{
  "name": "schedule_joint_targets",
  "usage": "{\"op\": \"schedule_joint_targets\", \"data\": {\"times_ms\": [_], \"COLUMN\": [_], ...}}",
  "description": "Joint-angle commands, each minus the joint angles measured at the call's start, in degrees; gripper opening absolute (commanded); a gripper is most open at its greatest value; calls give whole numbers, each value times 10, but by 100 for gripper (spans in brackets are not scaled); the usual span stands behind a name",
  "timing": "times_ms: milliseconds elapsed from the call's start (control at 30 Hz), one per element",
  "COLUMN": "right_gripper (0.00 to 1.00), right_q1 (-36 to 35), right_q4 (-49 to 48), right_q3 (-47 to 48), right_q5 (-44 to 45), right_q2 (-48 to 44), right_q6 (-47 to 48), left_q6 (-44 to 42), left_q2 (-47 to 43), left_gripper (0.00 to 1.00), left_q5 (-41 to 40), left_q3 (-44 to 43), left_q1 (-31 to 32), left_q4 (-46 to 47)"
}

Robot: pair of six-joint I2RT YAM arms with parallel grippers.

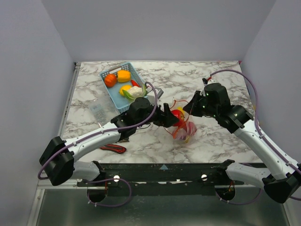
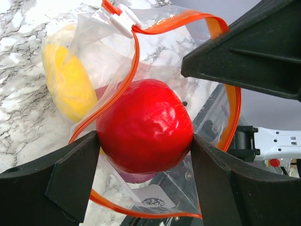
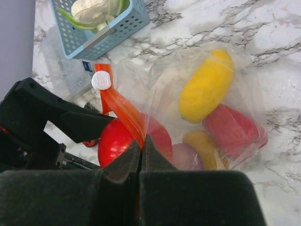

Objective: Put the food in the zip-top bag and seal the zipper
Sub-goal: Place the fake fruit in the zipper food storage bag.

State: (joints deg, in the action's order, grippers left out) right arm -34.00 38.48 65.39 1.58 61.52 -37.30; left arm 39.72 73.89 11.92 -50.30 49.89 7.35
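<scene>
My left gripper (image 1: 170,117) (image 2: 146,155) is shut on a glossy red fruit (image 2: 143,127) and holds it in the open mouth of the clear zip-top bag (image 1: 182,129). The orange-red zipper (image 2: 134,66) loops around the fruit, with its white slider (image 2: 123,19) at one end. My right gripper (image 1: 189,109) (image 3: 142,143) is shut on the zipper strip (image 3: 123,108) and holds the bag's mouth up. Inside the bag lie a yellow fruit (image 3: 207,87), a red piece (image 3: 235,132), a purple one (image 3: 186,157) and another yellow one (image 3: 202,141). The red fruit also shows in the right wrist view (image 3: 113,141).
The blue lattice basket (image 1: 109,94) (image 3: 127,23) stands at the back left with orange, yellow, white and green food in it. A small clear packet (image 1: 99,110) lies beside it. A red-handled tool (image 1: 113,148) lies near the front edge under the left arm.
</scene>
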Motion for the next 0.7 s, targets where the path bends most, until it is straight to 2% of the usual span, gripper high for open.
{"op": "schedule_joint_targets", "data": {"times_ms": [0, 233, 400, 467, 567, 667], "right_gripper": [0, 1, 1, 0, 1, 1], "right_q1": [3, 3, 3, 2, 3, 3], "right_q4": [-31, -33, -32, -31, -28, -25], "right_q3": [-9, -17, -19, -18, -18, -17], "right_q5": [-36, -32, -30, -27, -24, -22], "right_q2": [-1, -4, -3, -3, -3, -4], "right_q6": [-12, -10, -6, -3, -2, 1], "left_q6": [12, 11, 10, 8, 6, 7], "left_q2": [11, 13, 4, 3, 1, -5], "left_gripper": [40, 75, 81, 89, 97, 98], "left_q5": [-8, 8, 3, 5, 10, 11], "left_q3": [-31, -48, -48, -49, -51, -51], "left_q1": [0, 0, -1, -2, -3, -4], "left_q4": [-12, -28, -30, -32, -33, -31]}}
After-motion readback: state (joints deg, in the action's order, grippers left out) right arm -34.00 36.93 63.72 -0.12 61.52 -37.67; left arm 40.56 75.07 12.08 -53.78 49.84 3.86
